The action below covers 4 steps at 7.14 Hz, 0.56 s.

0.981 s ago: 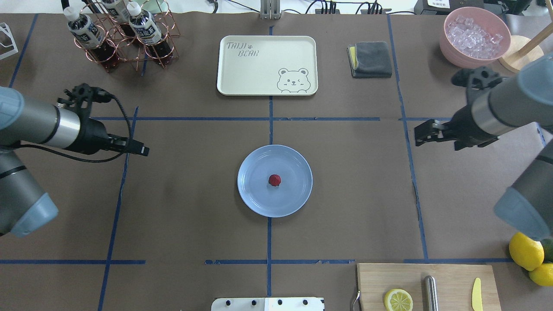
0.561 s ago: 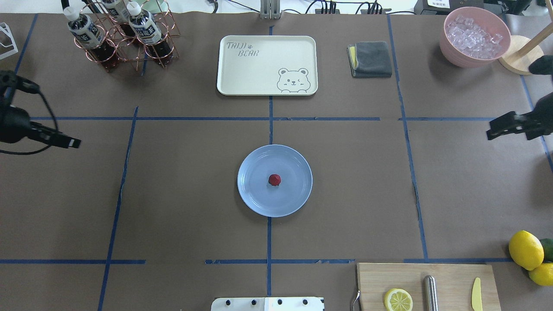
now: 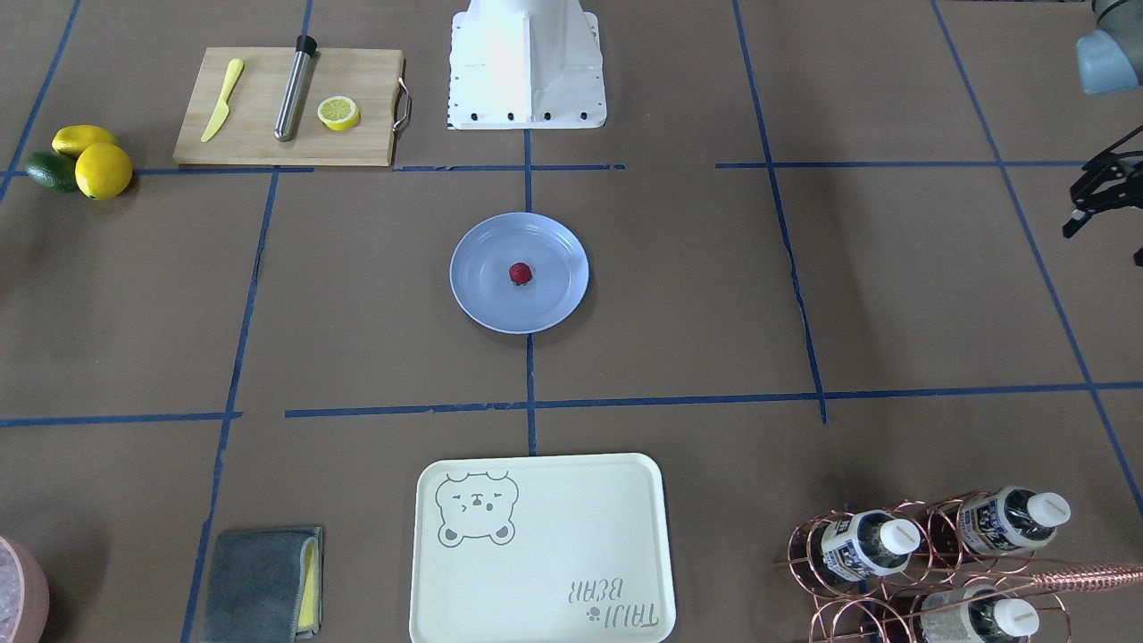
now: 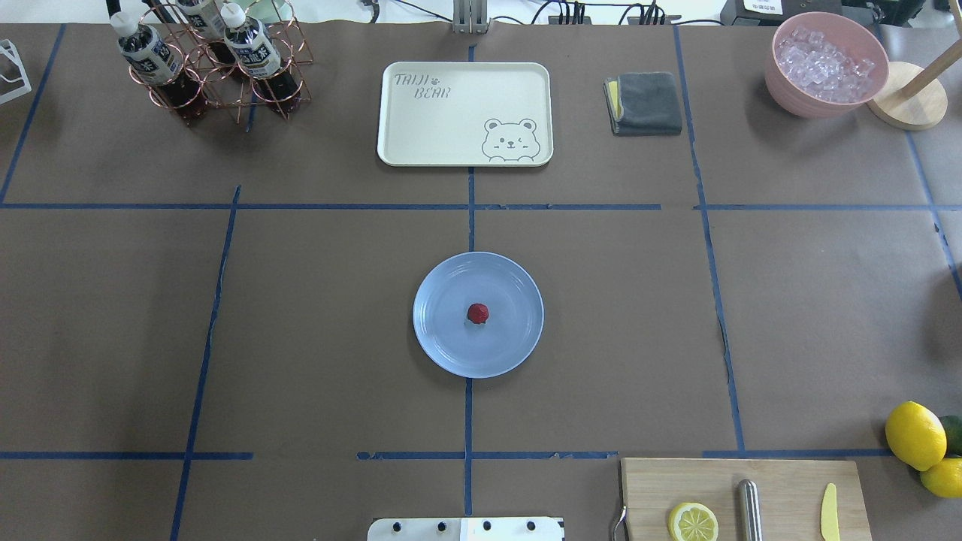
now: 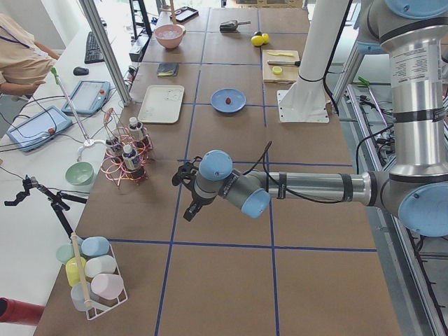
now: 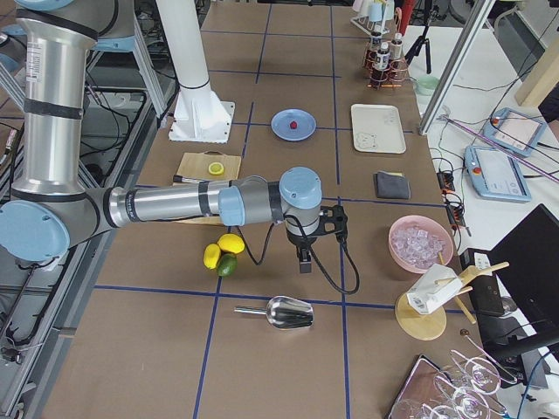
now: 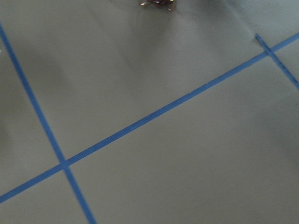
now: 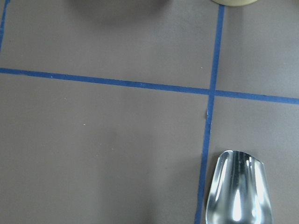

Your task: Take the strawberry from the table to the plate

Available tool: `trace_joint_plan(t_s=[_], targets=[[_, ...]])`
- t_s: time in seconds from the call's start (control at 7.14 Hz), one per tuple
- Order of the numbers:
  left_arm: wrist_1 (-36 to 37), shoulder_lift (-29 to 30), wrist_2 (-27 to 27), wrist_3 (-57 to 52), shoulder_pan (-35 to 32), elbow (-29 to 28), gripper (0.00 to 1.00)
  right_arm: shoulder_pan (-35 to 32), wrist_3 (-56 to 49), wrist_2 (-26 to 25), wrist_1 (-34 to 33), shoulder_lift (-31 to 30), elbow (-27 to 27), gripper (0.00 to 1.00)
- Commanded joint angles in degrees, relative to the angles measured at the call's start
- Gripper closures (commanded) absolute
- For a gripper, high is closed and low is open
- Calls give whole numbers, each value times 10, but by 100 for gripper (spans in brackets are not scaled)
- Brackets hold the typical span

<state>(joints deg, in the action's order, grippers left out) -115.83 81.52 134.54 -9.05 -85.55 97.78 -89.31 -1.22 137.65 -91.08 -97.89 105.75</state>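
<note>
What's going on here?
The strawberry sits on the plate at the middle of the table, and nothing holds it. The left tool and the right tool hang over opposite ends of the table, well away from the plate. The task looks done.
</note>
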Motion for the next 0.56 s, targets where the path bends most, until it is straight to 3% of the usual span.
trace_joint_plan(t_s=[0.0, 0.42], targets=[[169, 36, 1, -69, -38, 0, 0, -25, -66, 3, -62, 9, 1, 0], [252, 26, 8, 0, -39, 47, 0, -25, -58, 5, -71, 16, 9, 0]])
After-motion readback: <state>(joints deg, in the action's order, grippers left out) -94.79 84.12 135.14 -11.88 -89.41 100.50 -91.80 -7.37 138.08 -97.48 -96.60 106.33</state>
